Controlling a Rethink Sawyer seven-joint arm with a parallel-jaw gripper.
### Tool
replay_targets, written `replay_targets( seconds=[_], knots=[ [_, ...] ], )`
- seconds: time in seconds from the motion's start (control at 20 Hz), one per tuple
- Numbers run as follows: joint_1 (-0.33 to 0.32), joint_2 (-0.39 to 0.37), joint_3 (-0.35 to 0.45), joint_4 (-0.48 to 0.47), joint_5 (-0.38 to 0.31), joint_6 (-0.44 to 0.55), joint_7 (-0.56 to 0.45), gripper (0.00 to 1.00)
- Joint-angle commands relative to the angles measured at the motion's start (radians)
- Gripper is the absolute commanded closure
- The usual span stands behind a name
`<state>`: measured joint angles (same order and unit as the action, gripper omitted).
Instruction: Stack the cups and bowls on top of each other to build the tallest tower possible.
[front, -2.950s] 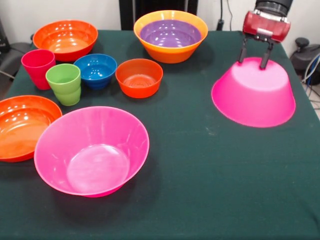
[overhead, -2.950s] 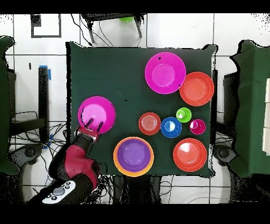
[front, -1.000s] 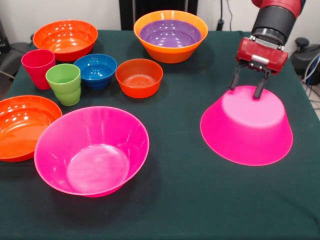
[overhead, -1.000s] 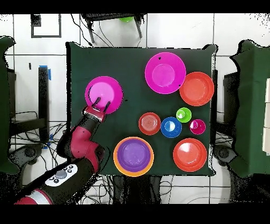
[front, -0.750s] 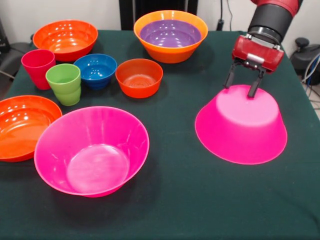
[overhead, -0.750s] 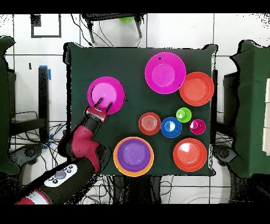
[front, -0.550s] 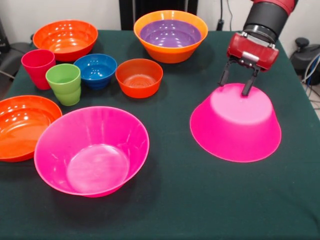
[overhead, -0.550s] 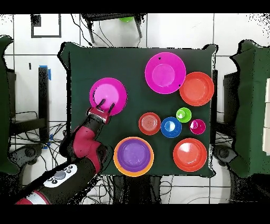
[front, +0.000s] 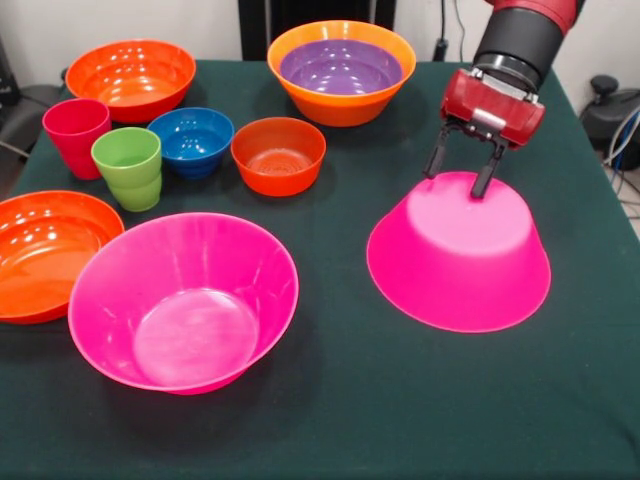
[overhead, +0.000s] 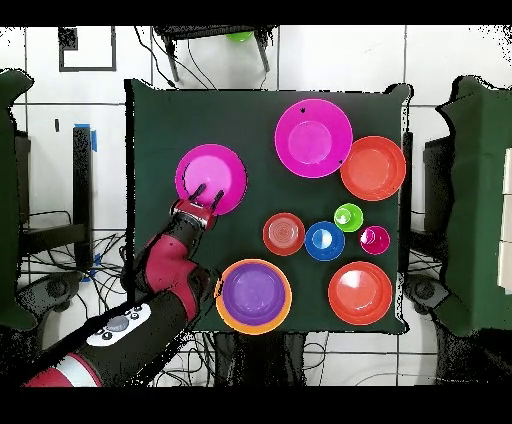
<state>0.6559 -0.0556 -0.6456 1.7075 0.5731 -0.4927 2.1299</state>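
An upturned hot pink bowl (front: 458, 255) lies on the table's right side; it also shows in the overhead view (overhead: 211, 175). My gripper (front: 462, 172) is open, its two fingertips resting on the bowl's raised base at its far edge (overhead: 208, 193). A second hot pink bowl (front: 183, 300) stands upright at front left. A purple bowl (front: 340, 65) sits inside the large orange bowl (front: 342, 108) at the back. The red cup (front: 76, 135) and green cup (front: 128, 167) stand at the left beside the small blue bowl (front: 191, 140) and the small red-orange bowl (front: 278, 155).
Two shallow red-orange bowls sit at the back left (front: 130, 78) and at the left edge (front: 45, 252). The dark green tablecloth (front: 400, 400) shows bare in front of and right of the upturned bowl. Cables lie on the floor near the robot's base.
My gripper and the upturned pink bowl have moved together leftward in the front view, away from the table's right edge and toward the middle. Everything else stayed put.
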Motion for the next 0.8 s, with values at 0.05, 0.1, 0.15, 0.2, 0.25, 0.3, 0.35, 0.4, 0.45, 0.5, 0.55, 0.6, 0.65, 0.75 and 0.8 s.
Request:
replay_targets(
  seconds=[0.05,0.1,0.15,0.2,0.25,0.3,0.35,0.4,0.45,0.5,0.55,0.6,0.65,0.75,0.8],
  knots=[
    [-0.065,0.09,0.114,-0.116,-0.125,0.146,-0.031,0.0],
    [-0.068,0.09,0.112,-0.124,-0.135,0.144,-0.031,0.0],
    [-0.08,0.087,0.111,-0.139,-0.157,0.139,-0.036,0.0],
    [-0.086,0.09,0.109,-0.152,-0.166,0.139,-0.039,0.0],
    [-0.102,0.09,0.111,-0.172,-0.19,0.139,-0.046,0.0],
    [-0.107,0.097,0.108,-0.187,-0.195,0.142,-0.049,0.0],
    [-0.118,0.097,0.103,-0.203,-0.215,0.141,-0.055,0.0],
    [-0.124,0.098,0.1,-0.214,-0.226,0.149,-0.057,0.0],
    [-0.139,0.09,0.1,-0.226,-0.254,0.163,-0.066,0.0],
    [-0.147,0.089,0.099,-0.237,-0.269,0.172,-0.067,0.0],
    [-0.159,0.083,0.1,-0.245,-0.288,0.187,-0.071,0.0],
    [-0.171,0.076,0.101,-0.254,-0.307,0.202,-0.076,0.0],
    [-0.18,0.071,0.1,-0.257,-0.326,0.203,-0.073,0.0],
    [-0.191,0.07,0.096,-0.265,-0.35,0.208,-0.064,0.0],
    [-0.195,0.07,0.096,-0.267,-0.359,0.205,-0.058,0.0]
  ],
)
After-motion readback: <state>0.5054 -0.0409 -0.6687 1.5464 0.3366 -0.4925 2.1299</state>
